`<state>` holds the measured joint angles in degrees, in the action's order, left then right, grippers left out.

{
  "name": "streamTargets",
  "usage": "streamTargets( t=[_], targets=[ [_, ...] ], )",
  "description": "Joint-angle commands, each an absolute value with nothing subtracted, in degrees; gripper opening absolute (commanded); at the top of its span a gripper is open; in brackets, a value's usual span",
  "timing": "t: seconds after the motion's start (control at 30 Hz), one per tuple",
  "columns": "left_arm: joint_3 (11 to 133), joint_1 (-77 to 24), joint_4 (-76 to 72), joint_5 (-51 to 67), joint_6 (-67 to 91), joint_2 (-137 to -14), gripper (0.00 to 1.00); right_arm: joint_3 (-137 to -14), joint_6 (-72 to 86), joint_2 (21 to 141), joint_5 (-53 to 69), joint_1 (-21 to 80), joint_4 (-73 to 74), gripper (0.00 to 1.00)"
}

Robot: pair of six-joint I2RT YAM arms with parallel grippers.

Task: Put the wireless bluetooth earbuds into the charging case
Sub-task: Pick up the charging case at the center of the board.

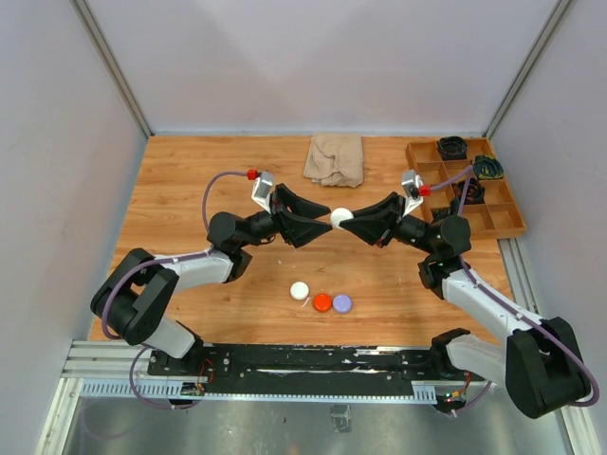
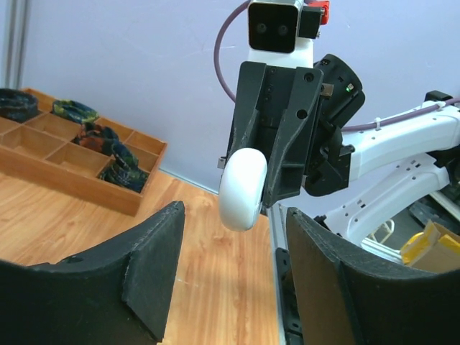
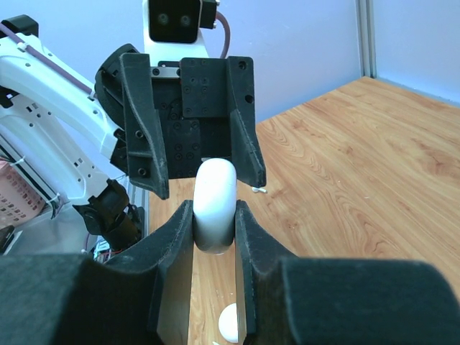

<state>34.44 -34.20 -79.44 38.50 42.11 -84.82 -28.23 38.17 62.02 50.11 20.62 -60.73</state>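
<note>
Clamping white case [image 3: 215,192], right gripper [image 3: 214,217], left gripper [image 2: 233,213] apart, wooden tray [image 1: 494,221] holding dark bundles [image 1: 452,146]

Wooden compartment tray [image 1: 498,223] stands on the wood-grain table [image 1: 190,171]. Dark coiled bands [image 1: 451,146] sit in several of the tray's cells; others are bare. Crumpled beige cloth [image 1: 335,158] lies left of the tray, apart from it.

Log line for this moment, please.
right gripper: shut on white case, mid-air | left gripper: open, jaws flanking case | table: white puck, red puck, purple puck
</note>
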Motion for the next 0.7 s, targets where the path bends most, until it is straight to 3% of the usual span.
streamTargets(
  t=[0.0, 0.23, 0.57, 0.67],
  targets=[
    [36.7, -33.8, -84.4, 40.7, 45.0, -86.5, 0.62, -28.0, 39.5, 63.2, 52.6, 21.7, -66.6, 0.01],
    [37.1, -33.8, -86.3, 41.7, 46.9, -87.3, 0.49, -28.2, 39.4, 64.9, 53.2, 22.7, -68.4, 0.01],
    [36.4, -33.8, -83.1, 43.5, 43.8, -85.2, 0.04, -29.7, 38.4, 66.4, 56.6, 23.1, -67.9, 0.08],
    [36.5, -33.8, -78.2, 44.0, 40.4, -83.1, 0.00, -30.7, 36.2, 66.1, 58.7, 23.0, -64.4, 0.14]
  ],
)
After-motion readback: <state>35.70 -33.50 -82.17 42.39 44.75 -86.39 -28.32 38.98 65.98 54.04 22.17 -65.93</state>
